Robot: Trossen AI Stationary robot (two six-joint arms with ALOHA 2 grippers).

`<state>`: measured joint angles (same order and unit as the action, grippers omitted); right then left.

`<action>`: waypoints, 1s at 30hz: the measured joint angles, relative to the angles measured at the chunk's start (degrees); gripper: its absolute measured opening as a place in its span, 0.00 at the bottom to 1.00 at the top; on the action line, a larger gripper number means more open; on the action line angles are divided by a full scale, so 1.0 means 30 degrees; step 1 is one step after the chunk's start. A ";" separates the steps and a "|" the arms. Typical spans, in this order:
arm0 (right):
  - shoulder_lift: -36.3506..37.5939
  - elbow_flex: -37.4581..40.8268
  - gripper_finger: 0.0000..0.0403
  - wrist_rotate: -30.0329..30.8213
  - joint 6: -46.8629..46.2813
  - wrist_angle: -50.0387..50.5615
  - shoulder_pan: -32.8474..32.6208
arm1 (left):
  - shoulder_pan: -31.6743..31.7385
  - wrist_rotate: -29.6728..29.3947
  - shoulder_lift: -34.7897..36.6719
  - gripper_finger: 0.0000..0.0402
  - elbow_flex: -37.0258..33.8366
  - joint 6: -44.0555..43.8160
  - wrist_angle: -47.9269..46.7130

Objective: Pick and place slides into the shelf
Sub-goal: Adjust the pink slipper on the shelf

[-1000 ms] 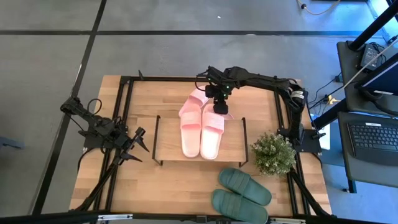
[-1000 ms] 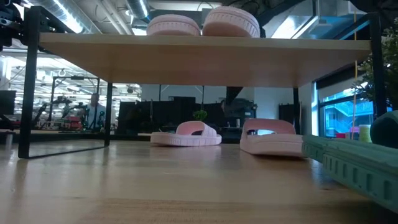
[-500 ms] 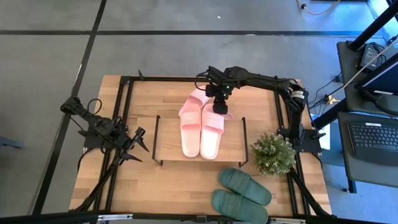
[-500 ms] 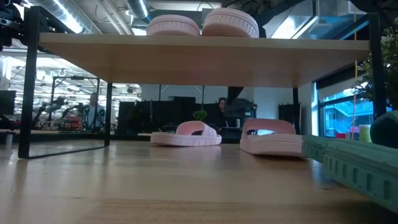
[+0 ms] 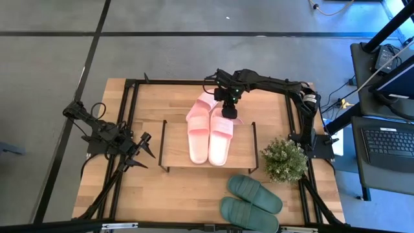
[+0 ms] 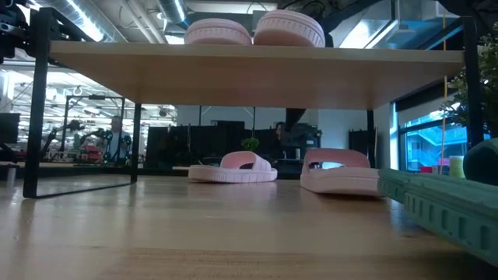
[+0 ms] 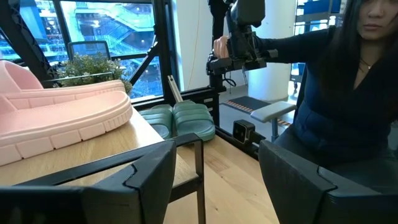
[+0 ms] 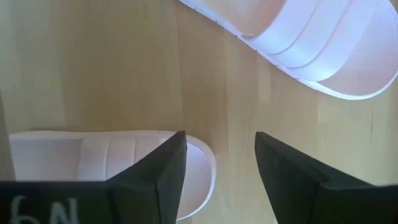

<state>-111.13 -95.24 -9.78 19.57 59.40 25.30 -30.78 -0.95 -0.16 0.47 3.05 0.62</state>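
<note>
grey floor with dark lines surrounds the wooden table (image 5: pixel 174 188), which sits in a black frame. shelf (image 5: pixel 178 139) stands mid-table, its light top board on thin black legs. one pink pair (image 5: pixel 209 134) lies side by side on the shelf top; from the low view their rounded ends (image 6: pixel 253 29) show above the board edge. second pink pair (image 6: pixel 296 169) rests on the table behind the shelf, seen under the board in the low view, one sandal lying at an angle to the other. right gripper (image 5: pixel 229 110) hangs over the far edge of the shelf, above that rear pair; its wrist view shows the two dark fingers (image 8: pixel 163 168) spread apart with nothing between them, bare table wood in the gap, one pink sandal (image 8: pixel 106 162) just beside a finger and another (image 8: pixel 305 37) farther off. green pair (image 5: pixel 251 202) lies on the near right part of the table, next to a potted plant (image 5: pixel 284 158). left gripper (image 5: pixel 139 150) waits at the table's left side, fingers parted and empty in its wrist view. a person (image 7: pixel 336 93) in dark clothing sits beyond the table.
</note>
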 joint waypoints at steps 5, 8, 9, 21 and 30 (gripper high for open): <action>0.0000 0.0000 0.47 -0.0008 -0.0001 0.0051 0.0000 | -0.0002 0.0000 0.0000 0.55 0.0000 0.0000 0.0000; 0.0000 0.0000 0.47 -0.0015 -0.0007 0.0109 0.0000 | 0.0002 0.0000 0.0004 0.55 0.0000 0.0000 0.0000; 0.0000 0.0000 0.47 -0.0001 -0.0007 0.0137 0.0000 | 0.0002 0.0000 0.0004 0.55 0.0000 0.0000 0.0000; 0.0000 0.0000 0.47 0.1518 0.1012 0.0167 -0.0007 | -0.0002 0.0000 0.0004 0.55 0.0000 0.0007 0.0000; 0.0000 0.0000 0.47 0.2782 0.1078 0.0153 -0.0007 | -0.0002 0.0000 0.0007 0.55 0.0000 0.0022 0.0000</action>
<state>-111.13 -95.24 -1.43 22.81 59.86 25.28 -30.79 -0.95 -0.14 0.47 3.11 0.62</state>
